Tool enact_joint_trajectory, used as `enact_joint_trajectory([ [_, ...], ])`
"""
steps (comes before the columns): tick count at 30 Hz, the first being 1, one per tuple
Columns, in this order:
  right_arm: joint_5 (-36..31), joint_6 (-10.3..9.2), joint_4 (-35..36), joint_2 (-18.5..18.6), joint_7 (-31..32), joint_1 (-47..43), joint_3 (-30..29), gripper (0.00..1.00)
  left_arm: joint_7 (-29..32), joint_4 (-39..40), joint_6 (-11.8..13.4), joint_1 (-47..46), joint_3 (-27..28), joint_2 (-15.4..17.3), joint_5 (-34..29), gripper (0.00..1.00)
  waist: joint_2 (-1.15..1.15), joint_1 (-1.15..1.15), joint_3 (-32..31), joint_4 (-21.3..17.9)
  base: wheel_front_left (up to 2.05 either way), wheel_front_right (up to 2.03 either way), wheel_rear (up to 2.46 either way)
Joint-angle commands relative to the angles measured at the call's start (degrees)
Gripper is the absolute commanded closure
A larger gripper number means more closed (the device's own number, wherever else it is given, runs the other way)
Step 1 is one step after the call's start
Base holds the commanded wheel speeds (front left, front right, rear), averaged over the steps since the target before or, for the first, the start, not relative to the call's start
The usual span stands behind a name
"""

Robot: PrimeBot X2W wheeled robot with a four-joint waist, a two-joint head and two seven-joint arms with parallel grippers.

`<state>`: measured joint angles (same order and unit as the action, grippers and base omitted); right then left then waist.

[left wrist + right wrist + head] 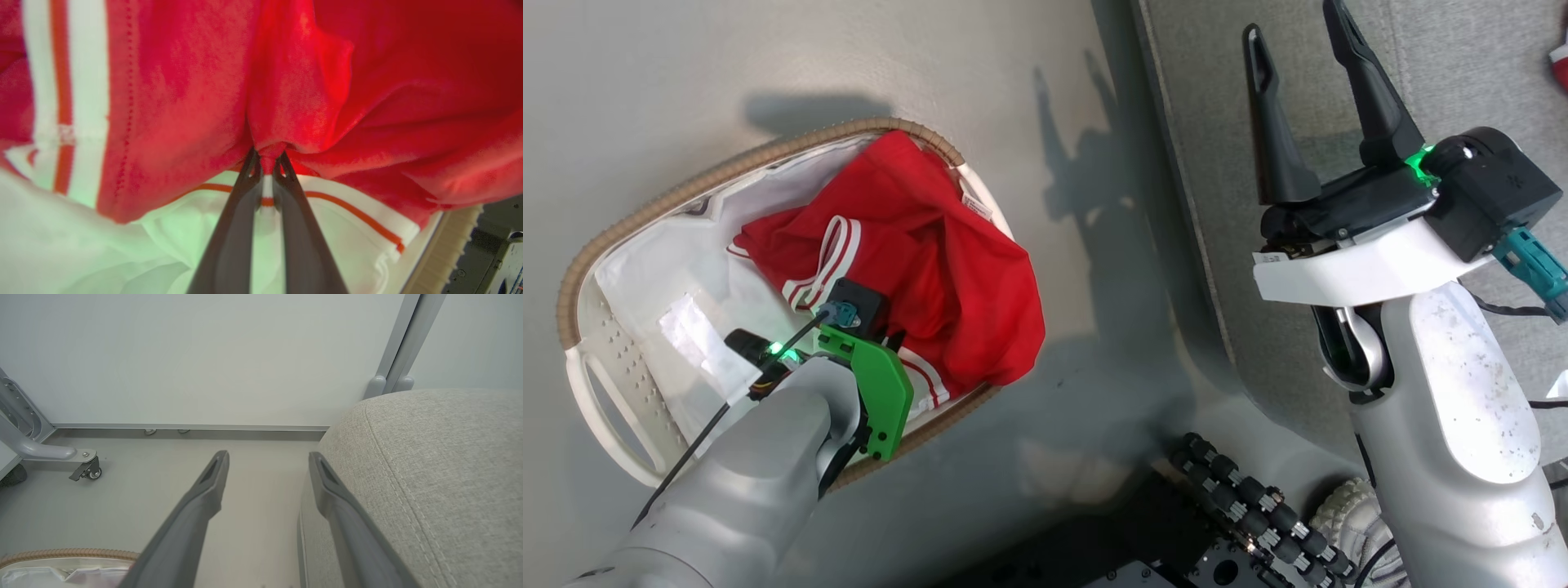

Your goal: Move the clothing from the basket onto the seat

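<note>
The left gripper (267,158) is pinched on the clothing (947,269) in the basket (613,343); it is not yet carried to the seat (1486,65).

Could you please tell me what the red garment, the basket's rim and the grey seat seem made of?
The bright red garment with white stripe trim looks like thin, probably synthetic sports knit: fine mesh texture, soft folds. The white basket's brown rim seems woven fibre, ribbed and matte. The large grey cushion seat looks like coarse woven upholstery, with a stitched seam.
</note>
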<state>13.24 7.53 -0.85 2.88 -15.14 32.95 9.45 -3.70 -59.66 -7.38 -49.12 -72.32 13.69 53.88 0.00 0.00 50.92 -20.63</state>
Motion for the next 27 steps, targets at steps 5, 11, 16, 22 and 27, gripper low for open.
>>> enact_joint_trajectory([
  [5,0.26,-0.08,-1.13,0.12,-0.02,0.86,0.56,0.0,-3.24,0.64,-0.14,1.86,-0.54,-0.03,1.85,1.0,0.0,0.0,-3.38,-0.24,0.0,0.0,0.0],
  [11,-0.77,-0.08,-2.56,0.15,-0.01,-0.23,0.48,0.0,-6.9,1.44,-0.14,4.54,-0.83,-1.68,3.39,1.0,0.0,0.0,-8.46,1.31,0.0,0.0,0.0],
  [16,-1.86,-0.08,-4.04,0.15,-0.02,-1.56,0.08,0.0,-9.58,1.89,-0.14,6.94,-0.9,-3.0,5.1,1.0,0.0,0.0,-13.05,3.19,0.0,0.0,0.0],
  [22,-3.02,-0.08,-5.6,0.16,-0.01,-3.57,-0.34,0.0,-11.43,2.92,-0.14,8.71,-0.51,-3.95,6.36,1.0,0.0,0.0,-18.13,4.9,0.0,0.0,0.0],
  [27,-3.57,-0.08,-6.83,0.17,-0.02,-5.39,-0.93,0.0,-11.53,4.93,-0.14,9.58,2.91,-4.41,4.56,1.0,0.0,0.0,-22.07,6.47,0.0,0.0,0.0],
])
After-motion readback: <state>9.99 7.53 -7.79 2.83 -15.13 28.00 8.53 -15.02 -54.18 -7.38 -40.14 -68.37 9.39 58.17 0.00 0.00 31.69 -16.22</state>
